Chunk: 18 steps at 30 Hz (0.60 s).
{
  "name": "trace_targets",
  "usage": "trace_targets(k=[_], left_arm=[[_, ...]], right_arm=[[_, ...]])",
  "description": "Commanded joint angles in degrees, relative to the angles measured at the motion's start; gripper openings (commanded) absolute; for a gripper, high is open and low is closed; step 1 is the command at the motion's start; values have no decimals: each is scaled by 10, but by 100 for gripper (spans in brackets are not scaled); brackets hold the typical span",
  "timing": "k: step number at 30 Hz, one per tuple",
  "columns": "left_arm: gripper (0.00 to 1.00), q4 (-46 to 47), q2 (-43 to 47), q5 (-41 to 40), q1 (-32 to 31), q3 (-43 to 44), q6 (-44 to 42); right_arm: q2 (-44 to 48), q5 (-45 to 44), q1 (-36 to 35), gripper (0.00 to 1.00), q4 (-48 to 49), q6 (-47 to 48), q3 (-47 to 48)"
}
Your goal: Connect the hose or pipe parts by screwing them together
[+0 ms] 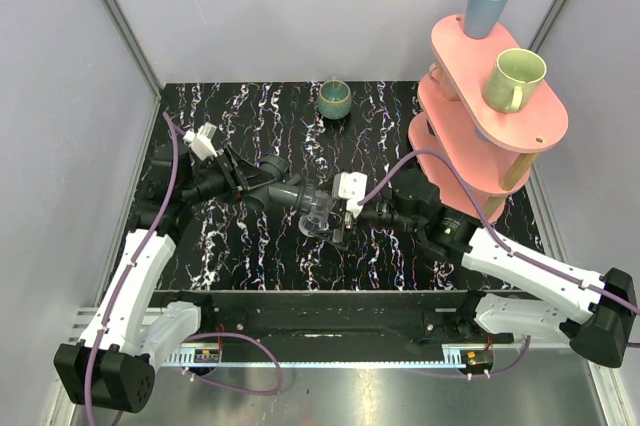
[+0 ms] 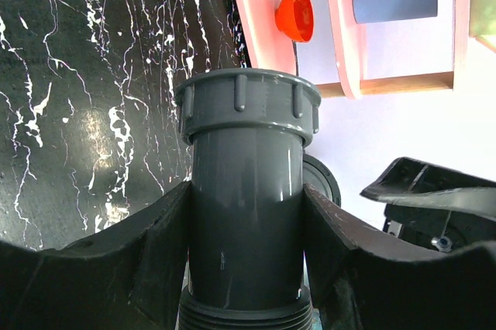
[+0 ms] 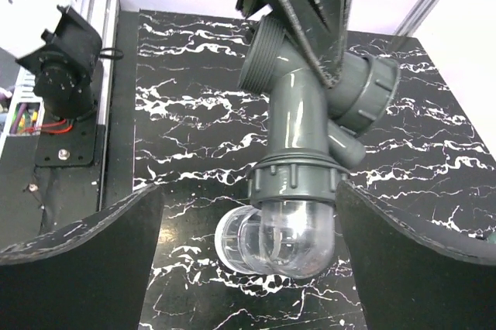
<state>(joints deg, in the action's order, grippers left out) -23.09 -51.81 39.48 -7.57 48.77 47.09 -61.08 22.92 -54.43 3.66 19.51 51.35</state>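
A dark grey pipe fitting (image 1: 283, 189) hangs above the middle of the table, and my left gripper (image 1: 248, 184) is shut on its straight barrel (image 2: 246, 214). At the fitting's lower end a ribbed grey nut (image 3: 298, 184) holds a clear, see-through connector (image 3: 283, 238), also seen from above (image 1: 318, 217). My right gripper (image 3: 248, 225) is open, its two fingers (image 3: 85, 249) standing wide on either side of the nut and clear piece without touching them. In the top view the right gripper (image 1: 338, 214) sits just right of the clear connector.
A small green cup (image 1: 333, 98) stands at the back of the black marbled table (image 1: 240, 246). A pink three-tier rack (image 1: 490, 116) at the back right carries a blue cup (image 1: 486, 6) and a pale green mug (image 1: 514, 79); an orange funnel (image 2: 295, 13) sits on it.
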Motion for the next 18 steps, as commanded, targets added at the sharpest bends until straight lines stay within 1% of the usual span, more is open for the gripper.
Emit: trace_targets(k=[1,8,13,18], left_arm=[[0,22,6,2,4,24,36],[0,23,13,10,4,18,41],[0,23,9,15,4,13,41],[0,21,6,22,4,16,38]], right_arm=[[-4,-36,-20,100,40,62,-17],[-41,-103,-53,100,23,112,9],[-68,-132,-70,100,30,135,12],[-96,-138,-76,100,42,145,16]])
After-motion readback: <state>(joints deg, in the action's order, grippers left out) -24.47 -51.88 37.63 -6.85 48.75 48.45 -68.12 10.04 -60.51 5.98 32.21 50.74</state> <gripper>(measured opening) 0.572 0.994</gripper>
